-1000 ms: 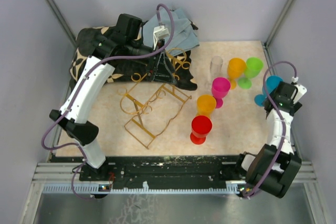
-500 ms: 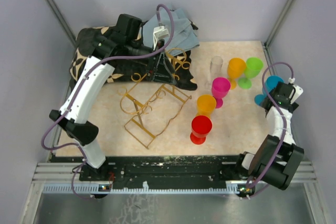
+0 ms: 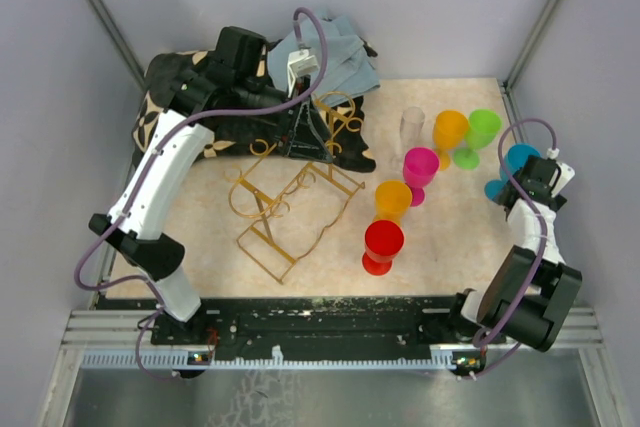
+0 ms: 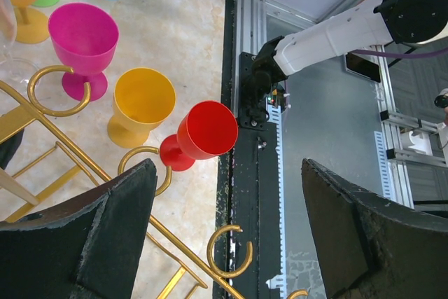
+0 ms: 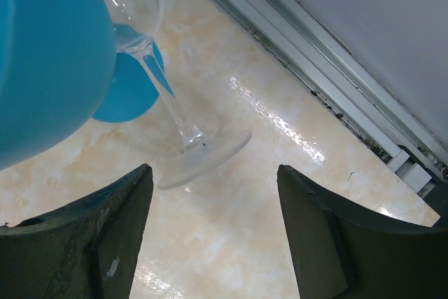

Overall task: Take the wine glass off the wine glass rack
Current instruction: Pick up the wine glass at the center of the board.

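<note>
Tabletop: beige marbled board [image 3: 450,237] is carrying a gold wire scroll-ended rack [image 3: 290,209]; no glass is showing on it
Glass: clear thin-stemmed wine glass [image 5: 173,108] is standing off the rack, just beside a blue plastic goblet [image 5: 42,47]
Handling: probably behaving light, brittle, slippery; pinching the stem under the bowl is looking safest
Right pincer [image 5: 211,180]: gaping empty; glass is sitting just beyond its fingertips, untouched
Left pincer [image 4: 225,173]: gaping empty, hovering over the rack's scrolls

Top camera looks down; both closer wrist cameras share its blue goblet [image 3: 518,158].
</note>
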